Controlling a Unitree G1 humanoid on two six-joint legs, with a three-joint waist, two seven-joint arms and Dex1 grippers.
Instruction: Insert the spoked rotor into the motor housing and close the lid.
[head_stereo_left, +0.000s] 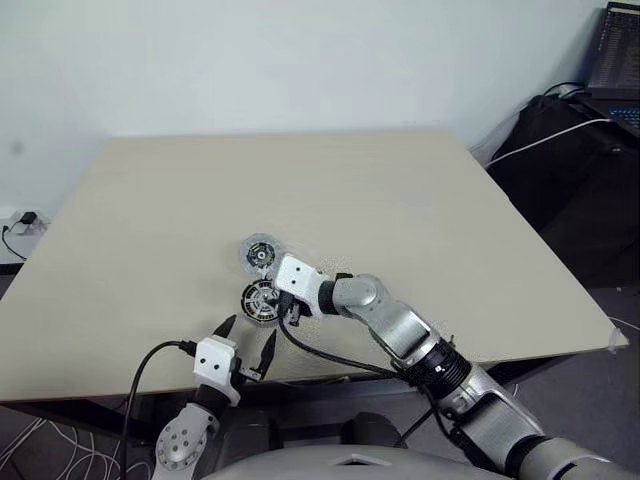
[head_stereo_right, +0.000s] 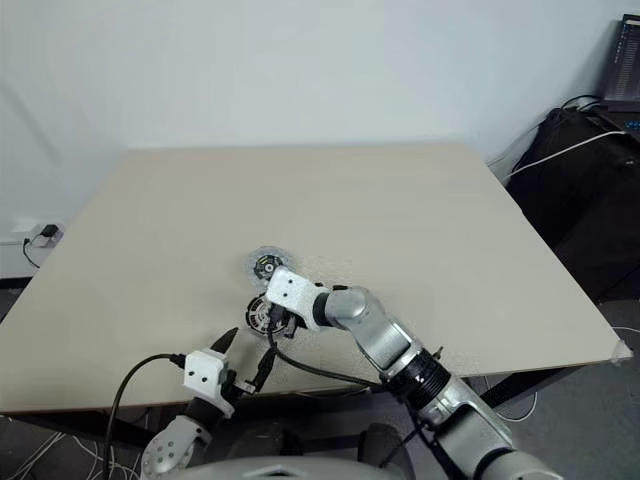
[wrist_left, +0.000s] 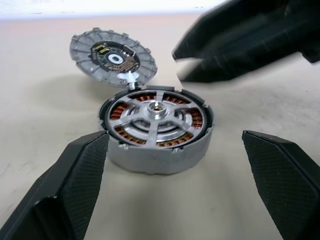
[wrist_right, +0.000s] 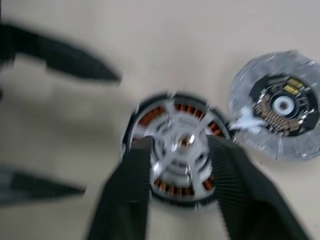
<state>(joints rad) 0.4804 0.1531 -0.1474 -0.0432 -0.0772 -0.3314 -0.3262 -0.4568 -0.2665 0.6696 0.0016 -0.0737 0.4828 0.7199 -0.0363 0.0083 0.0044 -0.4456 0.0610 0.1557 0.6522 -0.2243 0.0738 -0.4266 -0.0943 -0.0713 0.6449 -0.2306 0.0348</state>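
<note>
The motor housing (wrist_left: 156, 161) stands on the table, its copper windings showing under the silver spoked rotor (wrist_left: 155, 117), which sits inside it. The lid (wrist_left: 112, 55) lies just behind, dark greenish face up, its edge resting tilted against the housing's rim. My right gripper (wrist_right: 180, 146) hangs over the housing from the right, open, one finger on each side of the rotor's hub, holding nothing. My left gripper (head_stereo_left: 247, 335) is open at the table's near edge, pointing at the housing from a short way off.
The housing and lid (head_stereo_left: 260, 255) sit near the front of the beige table (head_stereo_left: 400, 200). Black bags and cables (head_stereo_left: 570, 160) lie off the table's right side. A wall socket with a plug (head_stereo_left: 22, 222) is at the far left.
</note>
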